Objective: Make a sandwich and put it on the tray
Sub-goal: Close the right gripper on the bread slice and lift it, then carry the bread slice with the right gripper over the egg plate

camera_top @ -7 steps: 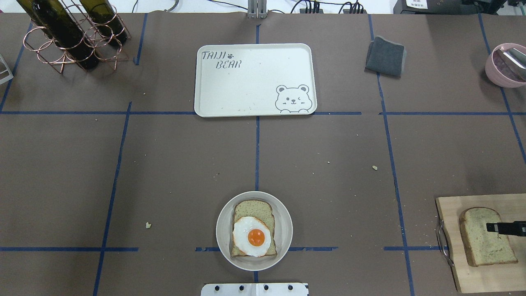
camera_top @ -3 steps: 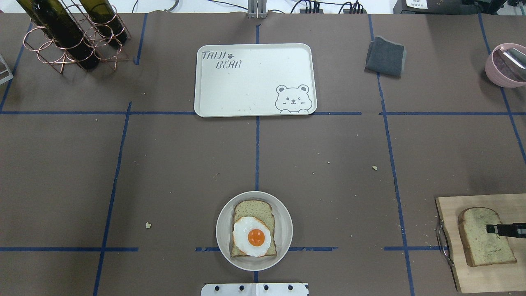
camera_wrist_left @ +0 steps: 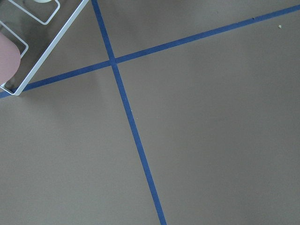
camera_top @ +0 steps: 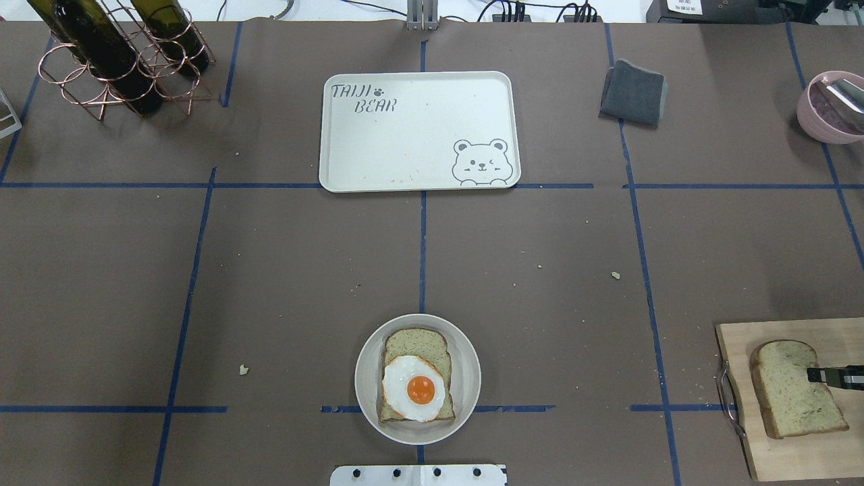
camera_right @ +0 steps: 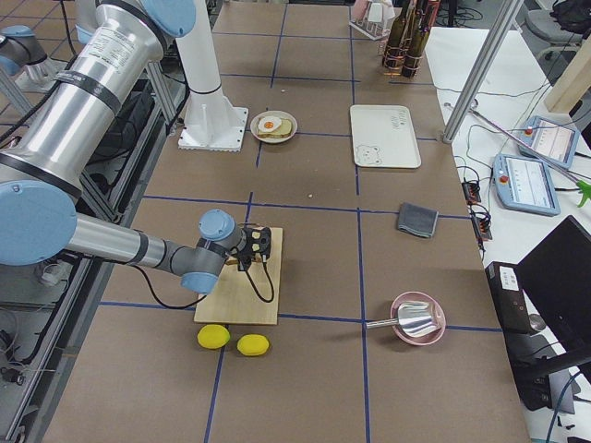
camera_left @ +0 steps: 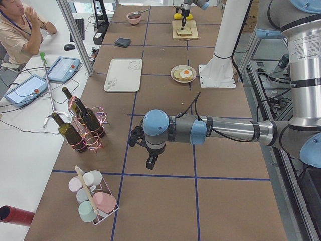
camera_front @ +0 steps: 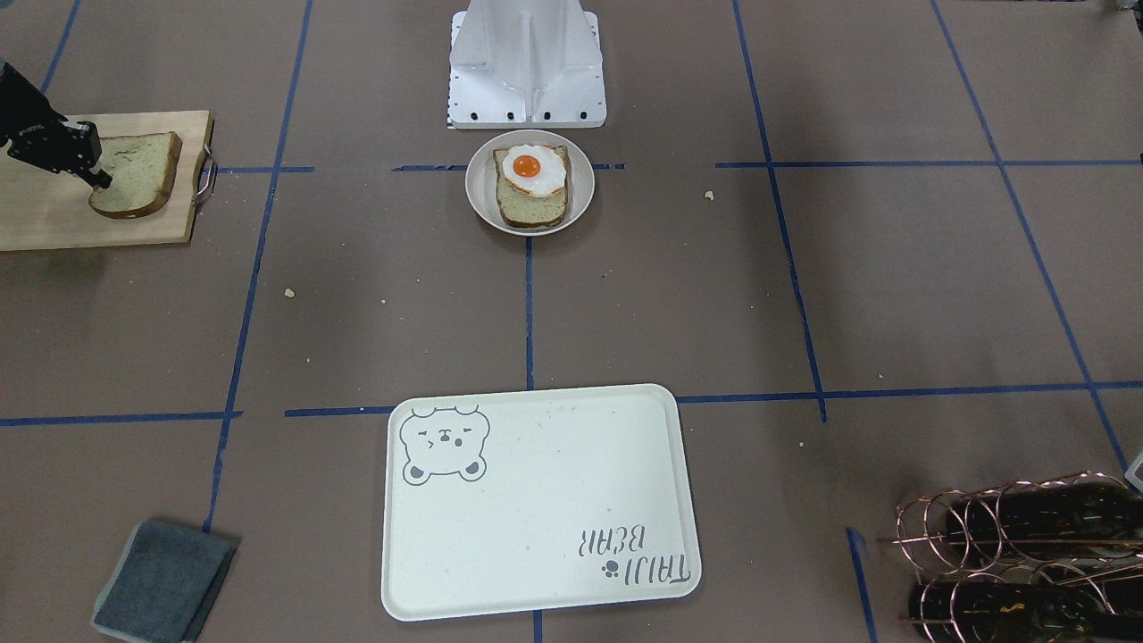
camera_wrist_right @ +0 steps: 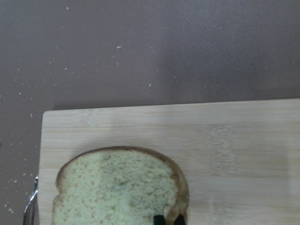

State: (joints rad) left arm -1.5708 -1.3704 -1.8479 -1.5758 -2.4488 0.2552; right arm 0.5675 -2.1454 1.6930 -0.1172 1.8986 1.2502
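The right gripper (camera_top: pixel 814 374) is at the desk's right edge. Its fingertips (camera_wrist_right: pixel 158 218) are close together at the crust of the loose slice (camera_top: pixel 793 391), but whether they grip it cannot be told. The left gripper (camera_left: pixel 150 163) is empty; whether it is open or closed is unclear. The sandwich (camera_top: pixel 418 388) lies in its bowl (camera_top: pixel 467 368) at the middle of the robot-side edge. The tray (camera_top: pixel 405 135) is near the middle of the far edge. Blue-taped brown paper (camera_top: pixel 304 270) covers the desk, and an operator (camera_left: pixel 20 25) sits beyond it.

The near arm (camera_left: pixel 225 130) reaches across the bench (camera_left: pixel 225 206), its left end effector (camera_left: pixel 150 162) hanging near a blue tape line (camera_left: pixel 170 175). Bottles (camera_left: pixel 91 120) stand in a copper rack (camera_left: pixel 99 113) nearby. Farther off lie the tray (camera_left: pixel 123 75) and a bowl (camera_left: pixel 173 76) of bread (camera_left: pixel 178 76) and egg (camera_left: pixel 186 73). The right end effector (camera_left: pixel 183 23) points down at a slice (camera_left: pixel 184 32) on a board (camera_left: pixel 194 35).
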